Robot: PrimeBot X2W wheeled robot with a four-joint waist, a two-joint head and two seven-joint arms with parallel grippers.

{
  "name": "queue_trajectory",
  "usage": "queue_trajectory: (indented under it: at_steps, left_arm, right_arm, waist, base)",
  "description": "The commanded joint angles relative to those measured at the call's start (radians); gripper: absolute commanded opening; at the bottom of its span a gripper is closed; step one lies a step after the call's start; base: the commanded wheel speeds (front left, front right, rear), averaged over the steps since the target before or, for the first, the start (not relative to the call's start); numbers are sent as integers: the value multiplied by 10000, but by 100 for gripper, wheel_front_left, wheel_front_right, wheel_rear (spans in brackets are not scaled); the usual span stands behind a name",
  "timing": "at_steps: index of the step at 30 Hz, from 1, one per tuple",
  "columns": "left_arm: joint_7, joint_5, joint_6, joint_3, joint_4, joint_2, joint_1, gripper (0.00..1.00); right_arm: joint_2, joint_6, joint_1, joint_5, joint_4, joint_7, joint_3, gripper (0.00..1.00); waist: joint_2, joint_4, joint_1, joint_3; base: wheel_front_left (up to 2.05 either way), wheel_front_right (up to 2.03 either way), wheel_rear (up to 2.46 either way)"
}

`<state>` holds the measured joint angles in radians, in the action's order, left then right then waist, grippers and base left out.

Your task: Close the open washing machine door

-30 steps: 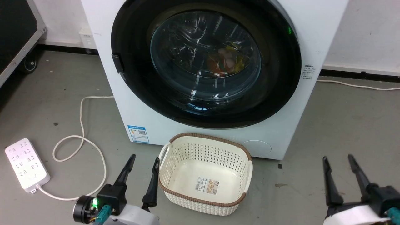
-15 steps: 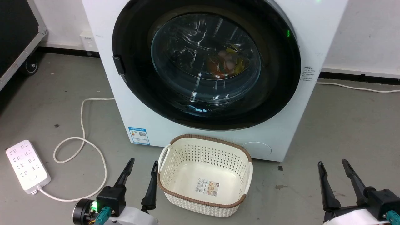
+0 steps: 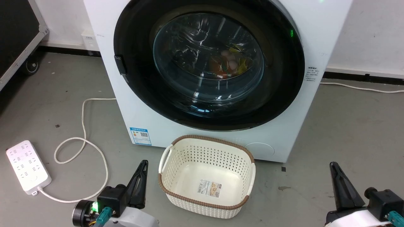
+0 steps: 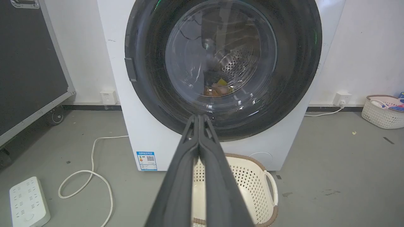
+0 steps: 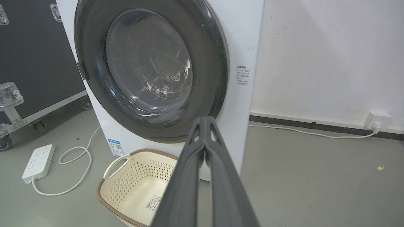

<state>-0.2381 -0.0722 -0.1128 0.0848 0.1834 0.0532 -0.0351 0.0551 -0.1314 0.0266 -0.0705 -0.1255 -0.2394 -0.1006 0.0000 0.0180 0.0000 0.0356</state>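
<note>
The washing machine [image 3: 148, 123] stands white and square before me, blue label low on its front. Its round black-rimmed door [image 3: 208, 60] lies flat against the front, and coloured items show through the glass bowl. The left wrist view has the door [image 4: 221, 60] straight ahead, and the right wrist view has the door [image 5: 148, 69] at an angle. My left gripper [image 3: 144, 163] hovers low over the floor left of the basket, shut with nothing in it, its fingertips [image 4: 199, 117] pressed together. My right gripper [image 3: 333, 165] is low at the right, also shut and empty, with its fingertips [image 5: 205, 119] touching.
A cream perforated basket [image 3: 206, 175] sits empty on the floor in front of the machine. A white power strip [image 3: 26, 165] and its looped cable [image 3: 82, 138] lie at the left. A black wheeled case [image 3: 15, 31] stands far left. Another basket [image 4: 382, 110] is by the right wall.
Both grippers have gone from open to shut, their fingers now pressed together. The door and basket have not moved.
</note>
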Motion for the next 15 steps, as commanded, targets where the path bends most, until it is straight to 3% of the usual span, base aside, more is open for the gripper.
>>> queue_trajectory:
  at_steps: [1, 15]
  left_arm:
    - [33, 35, 54, -31, -66, -1, 29, 0]
    - [319, 118, 185, -130, -281, -4, 68, 0]
  right_arm:
    - [-4, 1, -21, 47, 75, 34, 33, 0]
    - [-9, 1, -51, 127, 218, 322, 152, 0]
  waist:
    - [0, -2, 0, -4]
    - [0, -23, 0, -47]
  base:
    - [0, 0, 0]
    - [0, 0, 0]
